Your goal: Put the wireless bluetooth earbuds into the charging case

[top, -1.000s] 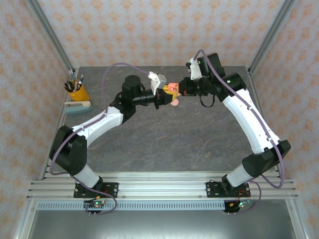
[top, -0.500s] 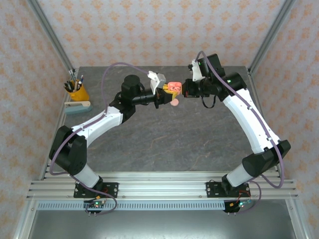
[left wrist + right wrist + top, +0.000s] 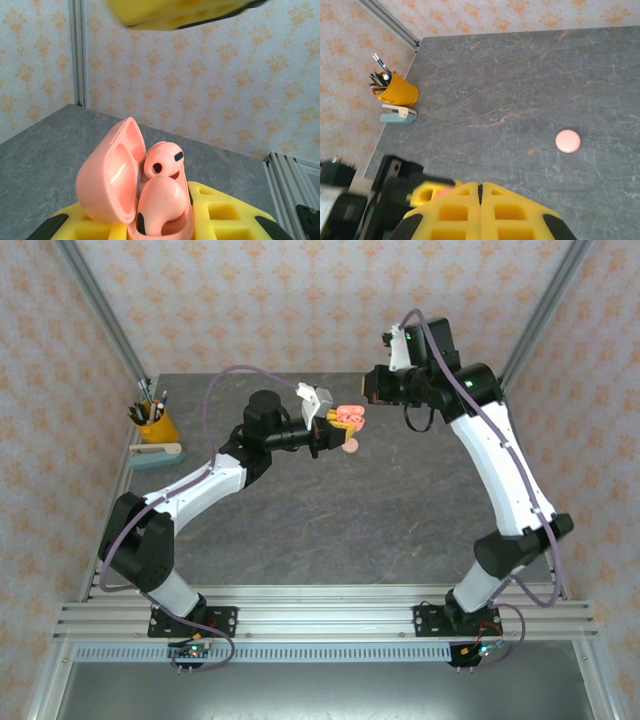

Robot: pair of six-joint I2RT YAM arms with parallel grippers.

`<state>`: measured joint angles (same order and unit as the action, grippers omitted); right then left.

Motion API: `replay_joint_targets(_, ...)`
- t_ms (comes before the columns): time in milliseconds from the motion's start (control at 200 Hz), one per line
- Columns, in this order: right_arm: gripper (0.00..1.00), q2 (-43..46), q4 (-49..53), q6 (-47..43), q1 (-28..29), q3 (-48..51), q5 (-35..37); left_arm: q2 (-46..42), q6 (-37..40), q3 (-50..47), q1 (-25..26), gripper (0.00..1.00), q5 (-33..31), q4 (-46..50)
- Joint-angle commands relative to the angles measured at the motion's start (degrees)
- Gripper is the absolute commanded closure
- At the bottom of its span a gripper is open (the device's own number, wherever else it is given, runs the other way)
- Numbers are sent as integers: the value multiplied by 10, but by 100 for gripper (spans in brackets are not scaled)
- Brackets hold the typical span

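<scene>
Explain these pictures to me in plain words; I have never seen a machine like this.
These are two robot arms bolted to the near edge of a grey table. One picture comes from a fixed camera above and behind them. The other two come from small cameras on each wrist, looking past the yellow fingers. The left gripper holds an open pink charging case off the table, with two pink earbuds sitting in it. The right gripper is shut, with nothing seen between its fingers, and is near the case. On the table lie a small pink round object, a yellow pen cup and a pale blue-grey item next to the cup.
</scene>
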<state>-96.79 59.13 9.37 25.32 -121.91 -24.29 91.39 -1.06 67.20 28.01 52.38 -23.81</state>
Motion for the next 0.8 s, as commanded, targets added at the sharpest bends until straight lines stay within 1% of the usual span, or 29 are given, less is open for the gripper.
replay_joint_targets(0,100,-65,43,8,-2,-56,-4,-8,13,18,0,100,18,-16)
replay_joint_targets(140,100,-126,88,4,-2,-113,-33,-5,13,21,1,100,18,-14)
replay_joint_targets(185,100,-131,103,0,-1,-121,-53,-4,12,22,1,100,14,-12)
replay_joint_targets(260,100,-123,123,-10,3,-114,-67,-2,15,24,1,100,5,-9)
replay_joint_targets(320,100,-96,125,-15,6,-84,-69,1,20,28,0,100,-3,2)
replay_joint_targets(440,100,-14,89,-1,10,19,-73,6,21,29,0,100,-10,7)
replay_joint_targets(561,100,51,55,14,9,101,-46,13,16,31,0,100,-10,4)
replay_joint_targets(641,100,76,34,28,7,136,-12,17,11,31,0,100,-8,-1)
replay_joint_targets(721,100,90,5,46,-1,162,-3,18,10,31,0,100,-7,0)
replay_joint_targets(796,100,93,-9,54,-4,165,5,16,10,29,0,100,-6,4)
